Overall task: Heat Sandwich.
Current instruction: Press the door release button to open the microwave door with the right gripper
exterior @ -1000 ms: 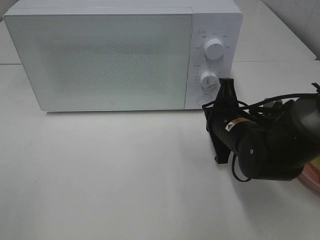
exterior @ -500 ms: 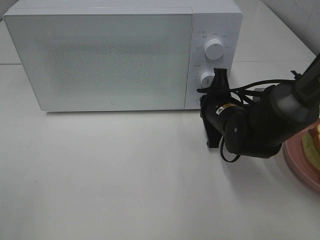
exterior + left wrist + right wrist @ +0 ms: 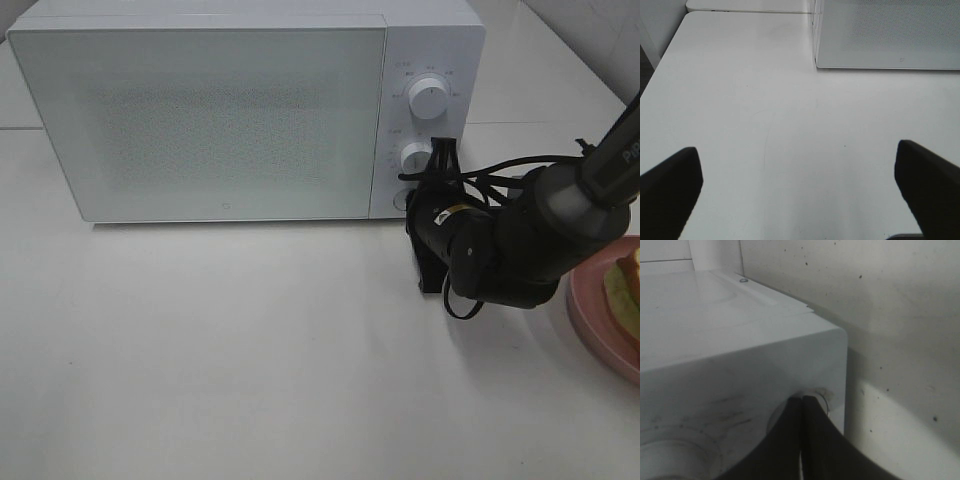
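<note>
The sandwich point(image 3: 626, 285) lies on a pink plate point(image 3: 592, 318) at the right edge of the exterior view, cut off by the frame. The white microwave point(image 3: 220, 120) stands at the back with its door shut. My right gripper point(image 3: 412, 204) is shut with nothing in it. Its tips point(image 3: 802, 400) are pressed against the round button point(image 3: 822, 399) at the lower corner of the control panel. My left gripper point(image 3: 800, 200) is open above bare table, in front of the microwave's left end, and does not appear in the exterior view.
Two white dials point(image 3: 428, 98) point(image 3: 416, 158) sit above the button on the panel. The right arm's black body and cables point(image 3: 500, 245) fill the space between microwave and plate. A white wall stands behind the table at its right.
The right arm has raised its upper part, keeping the shut fingers at the button. The plate and sandwich, which it hid, now show. The left gripper stayed open.
</note>
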Action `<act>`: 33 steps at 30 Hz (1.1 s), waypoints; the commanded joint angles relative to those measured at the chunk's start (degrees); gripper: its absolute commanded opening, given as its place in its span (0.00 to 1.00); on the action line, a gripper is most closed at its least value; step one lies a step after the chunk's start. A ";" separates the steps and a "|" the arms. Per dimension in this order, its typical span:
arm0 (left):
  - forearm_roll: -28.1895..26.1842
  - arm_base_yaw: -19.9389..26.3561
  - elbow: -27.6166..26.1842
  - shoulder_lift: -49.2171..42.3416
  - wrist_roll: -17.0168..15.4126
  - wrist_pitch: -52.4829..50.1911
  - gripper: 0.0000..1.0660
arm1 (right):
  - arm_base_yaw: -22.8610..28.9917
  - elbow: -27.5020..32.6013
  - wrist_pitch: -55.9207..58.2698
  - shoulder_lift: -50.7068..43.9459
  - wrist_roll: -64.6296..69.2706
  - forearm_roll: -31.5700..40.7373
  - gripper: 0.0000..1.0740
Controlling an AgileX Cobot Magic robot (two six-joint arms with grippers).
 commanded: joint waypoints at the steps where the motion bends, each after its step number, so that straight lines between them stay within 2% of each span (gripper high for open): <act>1: -0.06 -0.29 0.00 -1.15 -0.29 -0.06 0.94 | -1.09 -0.74 -1.03 -0.11 -0.80 -0.34 0.00; 14: -0.06 -0.29 0.00 -1.15 -0.29 -0.06 0.94 | -1.09 -1.32 -5.44 -0.17 2.52 -3.61 0.00; 19: -0.06 -0.29 0.00 -1.15 -0.29 -0.06 0.94 | -1.03 -3.72 -5.21 -0.17 2.75 -5.21 0.00; 33: -0.06 -0.29 0.00 -1.15 -0.29 -0.06 0.94 | -1.09 -9.80 -13.29 1.43 -4.58 1.32 0.00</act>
